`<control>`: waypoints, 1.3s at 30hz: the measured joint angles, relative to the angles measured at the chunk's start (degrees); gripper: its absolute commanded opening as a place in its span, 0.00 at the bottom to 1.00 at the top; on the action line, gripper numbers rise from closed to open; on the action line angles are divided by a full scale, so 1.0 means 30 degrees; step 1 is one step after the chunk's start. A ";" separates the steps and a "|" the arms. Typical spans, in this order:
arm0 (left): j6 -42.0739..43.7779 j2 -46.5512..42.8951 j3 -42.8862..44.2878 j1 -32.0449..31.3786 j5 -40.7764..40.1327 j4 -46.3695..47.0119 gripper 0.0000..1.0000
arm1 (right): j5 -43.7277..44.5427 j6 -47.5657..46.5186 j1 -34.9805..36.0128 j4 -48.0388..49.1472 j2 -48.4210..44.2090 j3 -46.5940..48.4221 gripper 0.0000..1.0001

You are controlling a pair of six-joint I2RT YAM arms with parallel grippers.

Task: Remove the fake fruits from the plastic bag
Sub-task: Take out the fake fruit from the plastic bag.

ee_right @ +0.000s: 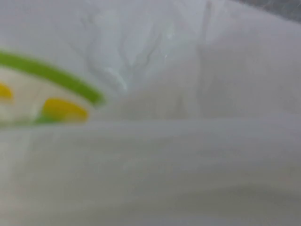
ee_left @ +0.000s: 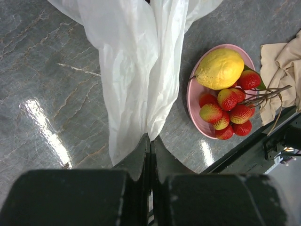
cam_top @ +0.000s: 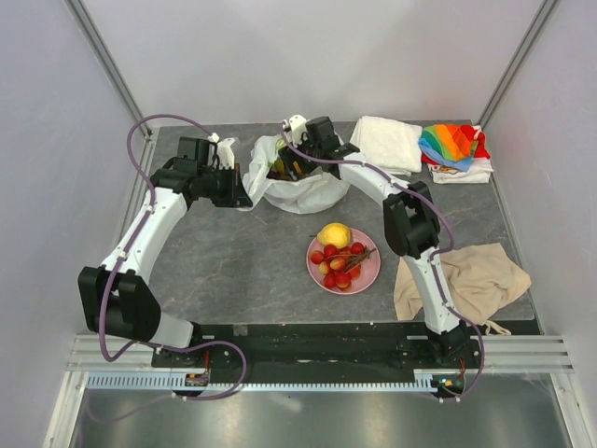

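The white plastic bag [cam_top: 303,189] stands at the back middle of the table with its mouth open upward. My left gripper [cam_top: 244,193] is shut on the bag's left edge; in the left wrist view the fingertips [ee_left: 151,139] pinch the hanging plastic [ee_left: 134,70]. My right gripper [cam_top: 291,168] reaches down into the bag's mouth, its jaws hidden. The right wrist view shows only blurred white plastic [ee_right: 188,117] with green and yellow print. A yellow lemon [cam_top: 334,234] and a red cherry-like cluster [cam_top: 341,264] lie on the pink plate [cam_top: 371,273]. Other fruits show partly in the bag's open mouth.
A folded white cloth [cam_top: 386,142] and a rainbow cloth [cam_top: 451,145] lie at the back right. A beige cloth [cam_top: 465,277] lies at the front right beside the plate. Grey walls enclose the table on three sides.
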 measured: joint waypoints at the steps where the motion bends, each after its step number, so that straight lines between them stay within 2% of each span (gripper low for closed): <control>1: 0.0007 0.0000 0.0000 0.0000 0.0000 0.0007 0.02 | 0.0117 -0.0080 0.0007 0.0022 0.0641 0.0117 0.86; 8: 0.0022 0.0007 0.0007 0.0000 -0.0029 0.0022 0.02 | 0.0554 -0.0124 0.0044 0.0364 0.2390 0.0474 0.85; 13: 0.0029 0.0007 0.0007 0.0007 -0.0044 0.0029 0.02 | 0.0772 -0.0036 0.0066 0.1100 0.2550 0.1115 0.92; 18: 0.0204 0.0007 -0.0015 0.0044 -0.0277 0.0029 0.02 | -0.0044 -0.0029 0.0058 0.1814 0.2565 0.1137 0.93; 21: 0.0240 0.0007 -0.0036 0.0109 -0.0474 0.0029 0.02 | -0.0262 0.0095 0.0058 0.2237 0.2892 0.1472 0.84; 25: 0.0415 0.0015 -0.0036 0.0219 -0.0583 0.0058 0.02 | -0.0517 0.0401 0.0102 0.2586 0.4116 0.2565 0.63; 28: 0.0561 0.0066 -0.0036 0.0277 -0.0663 0.0051 0.02 | -0.0750 0.0583 0.0146 0.2922 0.4452 0.2783 0.51; 31: 0.0619 0.0233 -0.0036 0.0342 -0.0743 0.0036 0.02 | -0.0903 0.0663 0.0138 0.2951 0.4452 0.2827 0.46; 34: 0.0663 0.0481 -0.0007 0.0342 -0.0984 0.0029 0.02 | -0.1311 0.0947 0.0015 0.2849 0.3993 0.2251 0.45; 39: 0.0663 0.0976 0.0481 0.0452 -0.1421 0.0000 0.02 | -0.2616 0.1457 -0.0648 0.1865 0.0182 -0.1304 0.44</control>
